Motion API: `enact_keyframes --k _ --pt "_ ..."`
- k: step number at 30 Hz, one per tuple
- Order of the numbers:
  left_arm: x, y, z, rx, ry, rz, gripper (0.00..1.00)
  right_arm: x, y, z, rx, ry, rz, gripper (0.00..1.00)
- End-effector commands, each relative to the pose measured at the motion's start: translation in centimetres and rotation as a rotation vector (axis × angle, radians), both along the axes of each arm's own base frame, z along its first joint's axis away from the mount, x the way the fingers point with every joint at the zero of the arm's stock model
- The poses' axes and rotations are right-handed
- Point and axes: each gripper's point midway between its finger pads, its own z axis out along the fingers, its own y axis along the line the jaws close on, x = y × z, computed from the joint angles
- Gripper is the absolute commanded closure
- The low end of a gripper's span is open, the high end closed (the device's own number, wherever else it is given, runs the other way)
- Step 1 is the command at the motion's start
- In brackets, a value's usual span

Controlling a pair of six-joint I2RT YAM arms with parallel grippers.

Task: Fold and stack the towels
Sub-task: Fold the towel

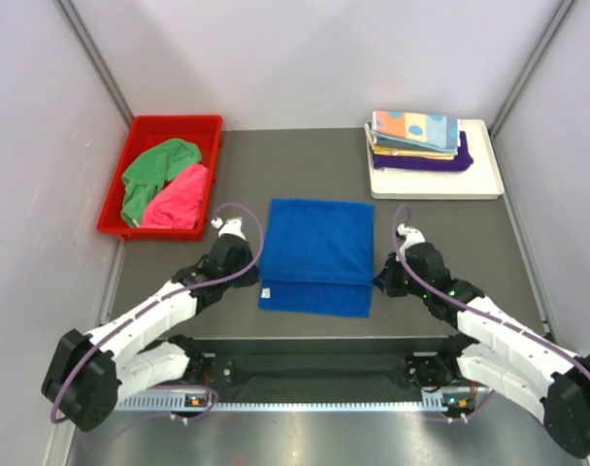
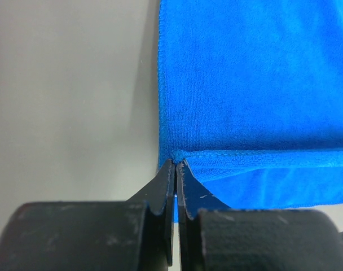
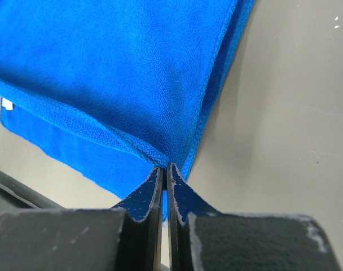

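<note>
A royal blue terry towel (image 1: 316, 248) lies flat mid-table, one layer folded over another, with a strip of the lower layer showing at its near edge. My left gripper (image 1: 257, 276) is shut on the left corner of the upper layer (image 2: 175, 160). My right gripper (image 1: 379, 282) is shut on the right corner of the same layer (image 3: 165, 167). Both corners sit low over the table. A green towel (image 1: 151, 175) and a pink towel (image 1: 181, 197) lie crumpled in the red bin. Folded towels (image 1: 416, 139) are stacked on the white tray, with a dotted orange and light blue one on top.
The red bin (image 1: 175, 124) stands at the back left, close to my left arm. The white tray (image 1: 484, 180) stands at the back right. White walls close in on three sides. A small white tag (image 1: 266, 291) shows at the towel's near left corner.
</note>
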Motion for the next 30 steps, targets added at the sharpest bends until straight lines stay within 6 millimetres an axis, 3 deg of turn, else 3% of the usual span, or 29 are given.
enact_keyframes --k 1,6,16,22,23,30 --pt "-0.2 0.2 0.9 0.007 -0.006 -0.004 0.97 0.5 0.1 1.9 0.013 -0.04 -0.021 1.0" --pt "-0.9 0.5 0.0 0.014 0.013 -0.004 0.96 0.0 0.1 1.8 0.022 -0.036 -0.008 1.0" --pt "-2.3 -0.1 -3.0 0.001 0.082 -0.03 0.93 -1.2 0.6 -1.0 0.039 0.019 0.014 0.99" --pt "-3.2 -0.9 -3.3 -0.034 0.093 -0.062 0.68 -1.6 0.6 -1.5 0.047 0.035 0.013 0.84" --pt "-3.2 -0.9 -3.2 -0.039 0.091 -0.066 0.66 -1.7 0.6 -1.3 0.05 0.033 0.01 0.77" --pt "-3.1 -0.8 -0.3 -0.068 0.047 -0.053 0.65 -2.1 0.0 -0.2 0.06 0.015 -0.009 0.55"
